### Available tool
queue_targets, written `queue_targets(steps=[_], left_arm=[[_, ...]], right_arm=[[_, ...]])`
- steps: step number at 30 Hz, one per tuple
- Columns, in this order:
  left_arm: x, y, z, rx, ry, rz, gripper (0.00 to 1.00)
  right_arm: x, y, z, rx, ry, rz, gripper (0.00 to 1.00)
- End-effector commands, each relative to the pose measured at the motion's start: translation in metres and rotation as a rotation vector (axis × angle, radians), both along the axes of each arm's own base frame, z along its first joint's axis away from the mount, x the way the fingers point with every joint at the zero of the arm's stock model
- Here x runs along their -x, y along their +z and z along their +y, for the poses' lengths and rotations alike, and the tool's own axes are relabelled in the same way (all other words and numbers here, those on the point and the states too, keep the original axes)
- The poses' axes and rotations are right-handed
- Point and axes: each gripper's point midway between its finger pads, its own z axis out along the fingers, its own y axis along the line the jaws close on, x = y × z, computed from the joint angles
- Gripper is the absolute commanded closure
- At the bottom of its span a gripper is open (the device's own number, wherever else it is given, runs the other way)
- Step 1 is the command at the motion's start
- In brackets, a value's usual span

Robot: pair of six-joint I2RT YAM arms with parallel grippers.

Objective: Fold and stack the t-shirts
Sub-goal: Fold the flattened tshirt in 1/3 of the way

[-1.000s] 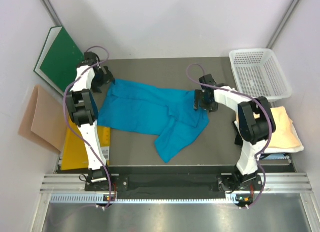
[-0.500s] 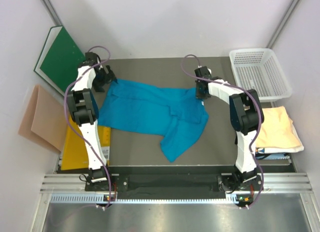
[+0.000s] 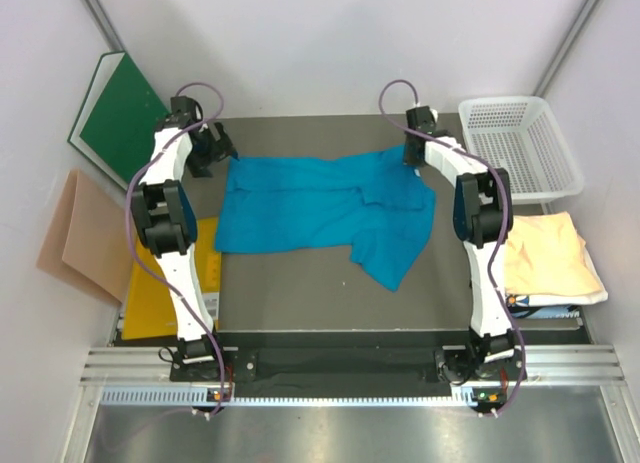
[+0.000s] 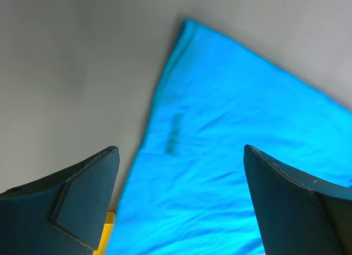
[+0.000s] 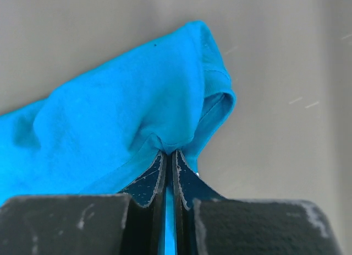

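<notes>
Rearward, right tool (image 5: 169, 153) tight on teal t-shirt (image 3: 310, 198)

No lettering, number, brand or sign can be read in any view. The yellow envelope (image 3: 145, 303), to the left of the teal t-shirt (image 3: 310, 203), carries a small dark printed strip along its edge nearest the shirt, too small to make out. In the left wrist view a faint dark streak shows on the teal t-shirt's cloth, but no characters can be told. To the right of the teal t-shirt, a white item (image 3: 535, 301) with specks of blue print peeks out from under the cream t-shirt (image 3: 550, 253); its marks are illegible too
</notes>
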Motion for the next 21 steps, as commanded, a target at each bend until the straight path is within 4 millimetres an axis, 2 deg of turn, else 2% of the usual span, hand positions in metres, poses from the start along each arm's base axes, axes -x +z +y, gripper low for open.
queue_targets(steps=[1,2,3,4,5,6,7,8,9,10,11,12,13,14,16,17,19,20,21], left_arm=[[0.006,0.033,-0.018,0.010,-0.059,-0.060,0.01],[0.008,0.032,-0.019,0.017,-0.061,-0.056,0.01],[0.010,0.036,-0.020,0.020,-0.064,-0.059,0.01],[0.015,0.031,-0.021,0.024,-0.066,-0.043,0.01],[0.019,0.030,-0.023,0.028,-0.071,-0.034,0.01],[0.023,0.032,-0.023,0.030,-0.073,-0.032,0.01],[0.032,0.024,-0.025,0.034,-0.080,-0.002,0.01],[0.037,0.022,-0.028,0.050,-0.090,0.008,0.01],[0.043,0.022,-0.029,0.055,-0.094,0.019,0.01],[0.055,0.012,-0.032,0.069,-0.099,0.061,0.01],[0.062,0.009,-0.036,0.086,-0.113,0.078,0.01],[0.075,0.005,-0.038,0.094,-0.121,0.098,0.01],[0.082,0.001,-0.040,0.100,-0.124,0.114,0.01],[0.087,-0.001,-0.041,0.105,-0.129,0.117,0.01],[0.107,-0.010,-0.045,0.117,-0.142,0.152,0.02],[0.113,-0.011,-0.046,0.119,-0.145,0.159,0.04],[0.131,-0.019,-0.048,0.129,-0.139,0.194,0.06],[0.136,-0.022,-0.048,0.131,-0.138,0.202,0.07],[0.146,-0.026,-0.049,0.133,-0.131,0.222,0.09]], right_arm=[[-0.029,0.041,-0.023,-0.002,-0.028,-0.099,0.97],[-0.031,0.056,-0.024,-0.014,-0.019,-0.122,0.93],[-0.028,0.063,-0.024,-0.017,-0.012,-0.127,0.92],[-0.025,0.071,-0.024,-0.020,-0.010,-0.132,0.85],[-0.015,0.087,-0.027,-0.021,-0.012,-0.147,0.66],[-0.009,0.095,-0.028,-0.024,-0.015,-0.157,0.58],[-0.001,0.104,-0.028,-0.031,-0.011,-0.164,0.51],[0.017,0.116,-0.028,-0.041,-0.001,-0.167,0.37],[0.026,0.123,-0.028,-0.050,0.004,-0.170,0.29],[0.041,0.144,-0.024,-0.082,0.030,-0.188,0.21],[0.058,0.133,-0.025,-0.087,0.030,-0.141,0.06],[0.071,0.131,-0.024,-0.103,0.027,-0.115,0.01],[0.090,0.139,-0.019,-0.142,0.055,-0.089,0.00],[0.111,0.120,-0.017,-0.160,0.059,-0.018,0.00],[0.141,0.118,-0.007,-0.243,0.083,0.048,0.00],[0.169,0.095,-0.006,-0.263,0.076,0.150,0.00],[0.200,0.091,0.005,-0.347,0.085,0.224,0.01],[0.226,0.072,0.006,-0.369,0.071,0.310,0.00],[0.240,0.069,0.015,-0.433,0.065,0.351,0.00]])
